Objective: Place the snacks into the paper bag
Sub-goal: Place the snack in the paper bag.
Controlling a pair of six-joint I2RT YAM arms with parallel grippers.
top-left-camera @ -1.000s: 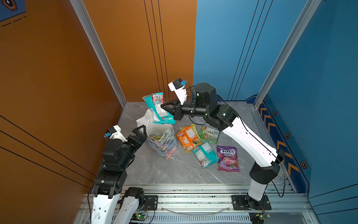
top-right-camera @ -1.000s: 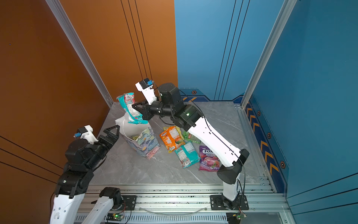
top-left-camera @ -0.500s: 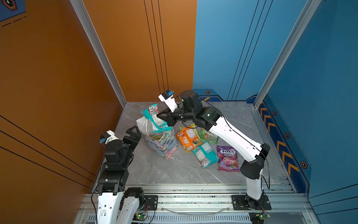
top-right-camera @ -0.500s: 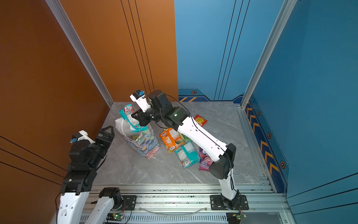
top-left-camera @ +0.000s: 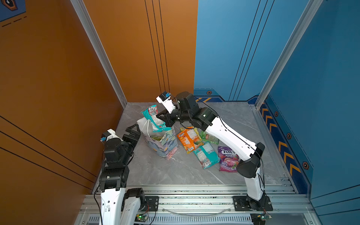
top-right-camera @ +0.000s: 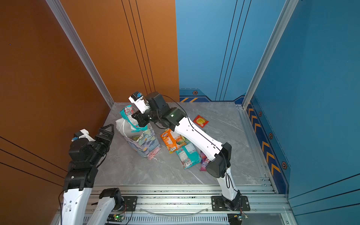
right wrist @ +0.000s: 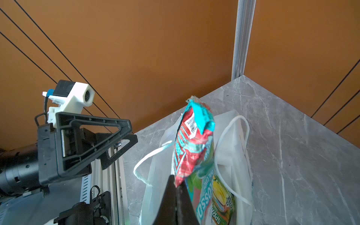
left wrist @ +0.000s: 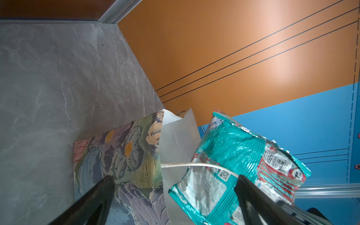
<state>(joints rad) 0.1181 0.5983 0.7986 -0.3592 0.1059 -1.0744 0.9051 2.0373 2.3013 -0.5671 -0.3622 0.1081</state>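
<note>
- While the right claw point(top-left-camera: 161, 118) is clamped on one edge of a crinkled teal-and-red glossy snack packet point(top-left-camera: 153, 119), that packet hangs over the open mouth of the small flower-printed paper bag point(top-left-camera: 163, 145); I cannot tell whether its lower end is past the rim.
- The left claw point(top-left-camera: 136, 131) has its fingers wide apart, holds nothing, and is just beside the bag's white inner flap.
- The bag stands on the grey marble tabletop point(top-left-camera: 175, 173), and a green-and-yellow packet point(right wrist: 218, 194) lies inside it.
- Beside the bag, under the right arm, lie an orange packet point(top-left-camera: 189, 139), a green packet point(top-left-camera: 210, 136), a second teal packet point(top-left-camera: 205, 155) and a purple FOX'S Berries packet point(top-left-camera: 228, 158).
- A small red packet point(top-right-camera: 200, 121) lies apart, farther back.
</note>
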